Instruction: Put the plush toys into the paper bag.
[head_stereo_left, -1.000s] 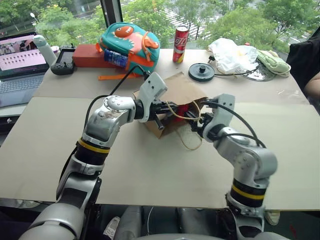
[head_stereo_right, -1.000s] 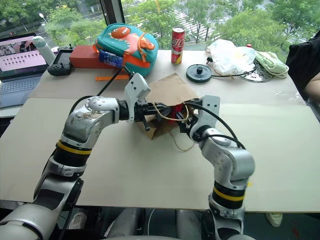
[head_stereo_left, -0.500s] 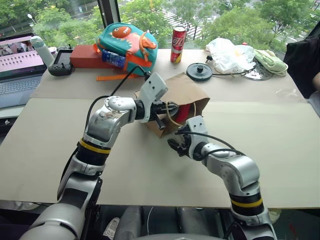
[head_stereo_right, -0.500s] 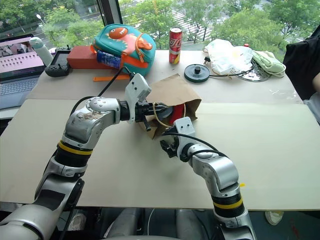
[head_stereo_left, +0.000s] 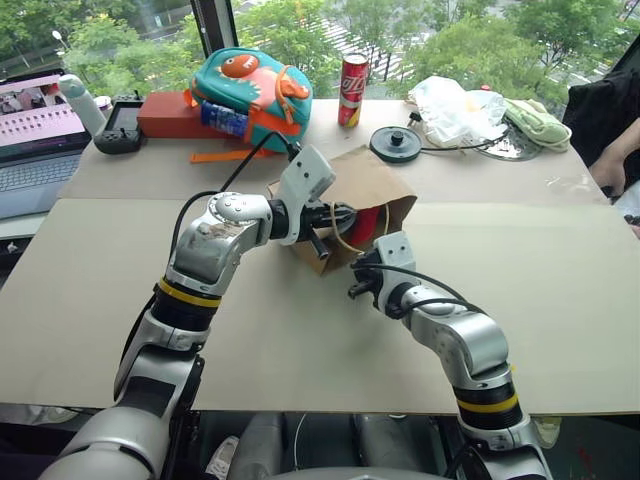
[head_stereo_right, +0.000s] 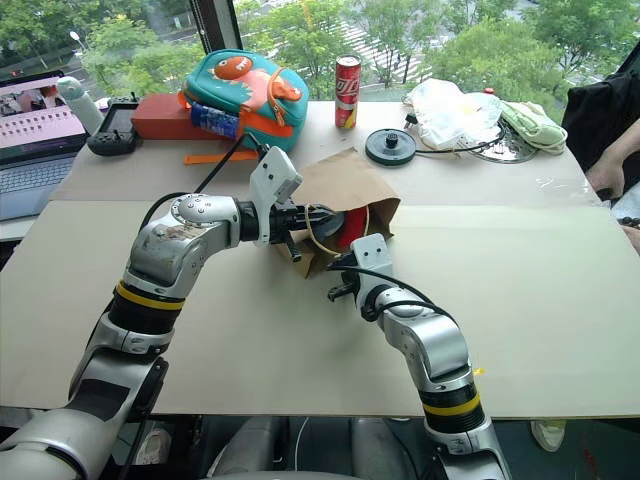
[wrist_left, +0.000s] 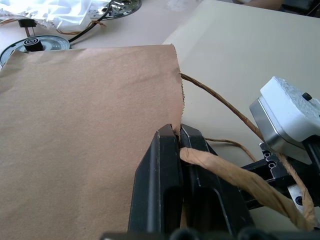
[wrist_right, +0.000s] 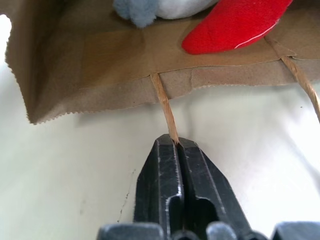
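Holding the brown paper bag (head_stereo_left: 372, 185) near the middle of the frame, my left gripper (wrist_left: 179, 137) pinches its top edge. My right gripper (wrist_right: 177, 145) is clamped on a cord handle (wrist_right: 164, 107). Red chili plush (wrist_right: 235, 22) and grey-blue ball (wrist_right: 137, 10) lie inside.

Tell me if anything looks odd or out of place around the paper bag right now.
The paper bag lies on its side on the table, not upright, mouth toward the robot. The red chili toy and grey-blue ball rest inside. Each claw, left and right, pinches a cord handle.
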